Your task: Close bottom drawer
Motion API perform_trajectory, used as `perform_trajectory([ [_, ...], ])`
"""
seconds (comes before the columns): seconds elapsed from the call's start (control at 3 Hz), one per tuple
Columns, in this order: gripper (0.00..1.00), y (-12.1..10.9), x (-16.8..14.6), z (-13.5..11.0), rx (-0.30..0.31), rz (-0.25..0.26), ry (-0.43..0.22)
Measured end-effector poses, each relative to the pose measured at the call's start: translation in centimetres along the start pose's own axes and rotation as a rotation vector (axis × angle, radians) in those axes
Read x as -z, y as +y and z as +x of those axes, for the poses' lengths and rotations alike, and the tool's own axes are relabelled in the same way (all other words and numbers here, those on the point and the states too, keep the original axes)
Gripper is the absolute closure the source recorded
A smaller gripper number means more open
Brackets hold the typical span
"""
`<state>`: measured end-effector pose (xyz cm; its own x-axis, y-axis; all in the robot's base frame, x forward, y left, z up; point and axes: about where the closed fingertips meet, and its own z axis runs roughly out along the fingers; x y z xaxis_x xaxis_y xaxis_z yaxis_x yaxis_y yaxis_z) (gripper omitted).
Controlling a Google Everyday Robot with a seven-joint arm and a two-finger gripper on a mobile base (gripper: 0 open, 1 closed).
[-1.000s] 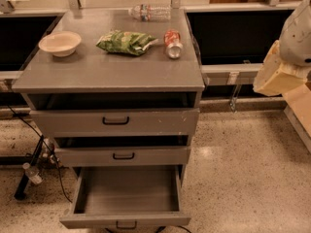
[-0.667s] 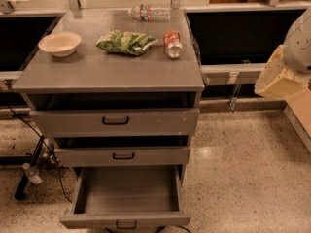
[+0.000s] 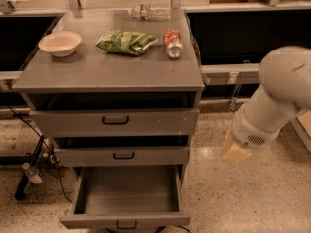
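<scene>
The bottom drawer (image 3: 125, 198) of the grey cabinet (image 3: 112, 74) is pulled far out and its box is empty. Its shallow front panel with a small black bar handle (image 3: 126, 224) lies at the lower edge of the view. The mid-sized drawer (image 3: 121, 156) and the tall top drawer (image 3: 115, 121) above it stand slightly out. My gripper (image 3: 236, 152) hangs at the end of the white arm (image 3: 277, 101), to the right of the cabinet, about level with the middle drawer and apart from it. It holds nothing that I can see.
On the cabinet top are a white bowl (image 3: 60, 42), a green chip bag (image 3: 126, 41), a red can (image 3: 172, 43) lying on its side and a plastic bottle (image 3: 149, 11). Cables and a black stand (image 3: 31, 171) lie on the floor at the left. Speckled floor lies to the right.
The arm has swung down and to the left, from the upper right edge towards the cabinet's right side. The drawers and the things on top have not moved.
</scene>
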<state>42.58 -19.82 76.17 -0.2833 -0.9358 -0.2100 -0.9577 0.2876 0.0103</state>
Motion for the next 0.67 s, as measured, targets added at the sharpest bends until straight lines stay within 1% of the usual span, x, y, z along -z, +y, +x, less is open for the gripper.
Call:
perform_trajectory([
  [0.33, 1.00, 0.6, -0.7, 0.5, -0.003, -0.022, 0.008],
  [0.67, 1.00, 1.5, -2.4, 0.4, 0.003, -0.030, 0.007],
])
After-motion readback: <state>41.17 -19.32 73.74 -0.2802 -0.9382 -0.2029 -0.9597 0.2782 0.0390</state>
